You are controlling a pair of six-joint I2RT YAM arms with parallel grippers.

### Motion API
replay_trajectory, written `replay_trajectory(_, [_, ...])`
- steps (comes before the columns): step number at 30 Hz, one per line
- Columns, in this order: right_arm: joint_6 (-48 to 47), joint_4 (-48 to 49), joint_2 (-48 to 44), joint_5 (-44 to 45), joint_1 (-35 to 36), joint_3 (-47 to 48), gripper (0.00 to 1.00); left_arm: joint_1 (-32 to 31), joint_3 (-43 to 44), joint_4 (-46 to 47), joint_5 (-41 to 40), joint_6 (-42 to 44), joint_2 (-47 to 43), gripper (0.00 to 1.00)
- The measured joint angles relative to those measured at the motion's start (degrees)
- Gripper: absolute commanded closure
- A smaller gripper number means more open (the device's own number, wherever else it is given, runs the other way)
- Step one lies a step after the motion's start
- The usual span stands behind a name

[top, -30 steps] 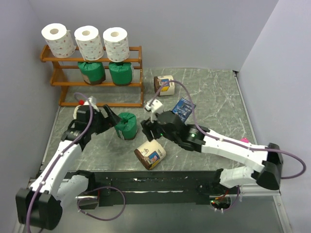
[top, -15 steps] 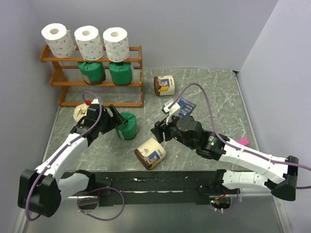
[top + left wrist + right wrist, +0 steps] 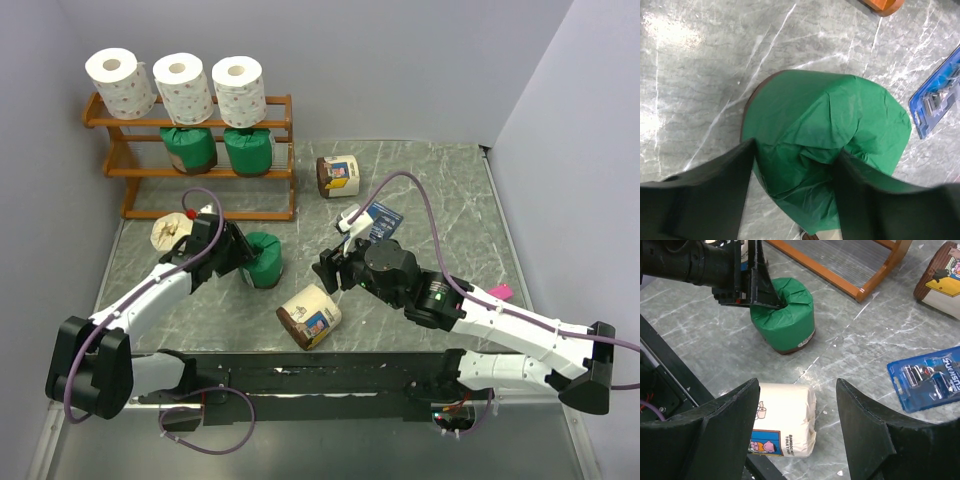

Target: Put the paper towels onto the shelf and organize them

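- The table [image 3: 440,200] is my work floor, and whatever is not yet shelved lies on it, near of the rack.
- The shelf [image 3: 220,203] stands at the far left by the wall. Three white rolls [image 3: 181,85] stand in a row on its top tier. Two green rolls [image 3: 187,148] fill the middle and right places of the middle tier, the left place is free, and the bottom tier is bare. I judge the plan is one colour per tier.
- My right arm [image 3: 500,315] stretches in from the near right, its wrist hanging over the near cream roll [image 3: 310,317], which lies on its side.
- My left arm [image 3: 140,300] reaches low from the near left, wrist pitched down at the third green roll [image 3: 265,262], which stands on end just near of the shelf.
- Two more cream rolls [image 3: 338,172] wait on the table, one far of centre and one at the left beside my left wrist.
- The left gripper [image 3: 796,152] has its fingers part open and closing at the crumpled wrapper on both sides. I read that as about to clamp the roll, taken from above so it can go in upright.
- The right gripper [image 3: 797,390] has its fingers apart with nothing between them. I take it to be parked clear of the left arm's path.
- The blue packet [image 3: 378,220] lies flat on the table just far of my right wrist.
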Motion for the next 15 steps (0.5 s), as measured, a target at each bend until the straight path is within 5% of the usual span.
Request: replay_trajectory(15, [0.1, 0.0, 0.0, 0.5, 0.0, -0.3, 0.3, -0.2, 4.4, -5.6, -0.5, 0.3, -2.5, 0.51])
